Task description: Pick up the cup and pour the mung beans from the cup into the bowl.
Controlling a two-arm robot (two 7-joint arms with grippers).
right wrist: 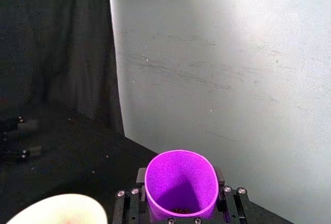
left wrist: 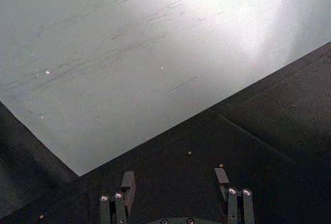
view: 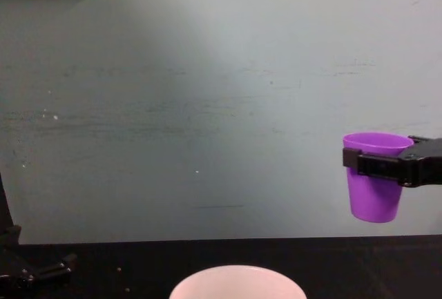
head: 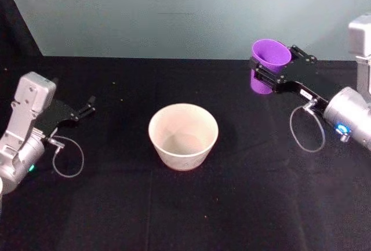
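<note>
The right claw (head: 275, 65) is gripping the purple cup (head: 270, 53) upright, aloft right of the bowl (head: 174, 157), so the mung beans (right wrist: 181, 210) seemingly inside are not spilling, while the left claw (head: 89, 105) is idling released, far left.

Cup (head: 269, 54): within the right hand (head: 271, 69), above the table (head: 116, 216).
Bowl (head: 183, 135): on the table, left of and below that hand.
Mung beans (right wrist: 181, 210): seemingly inside the cup.
Left hand (head: 87, 107): left of the bowl.

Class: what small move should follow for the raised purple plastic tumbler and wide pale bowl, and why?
Probably the right gripper should carry the upright purple plastic tumbler leftward until over the wide pale bowl; it hangs right of the bowl, untipped. Left gripper rests parked.
</note>
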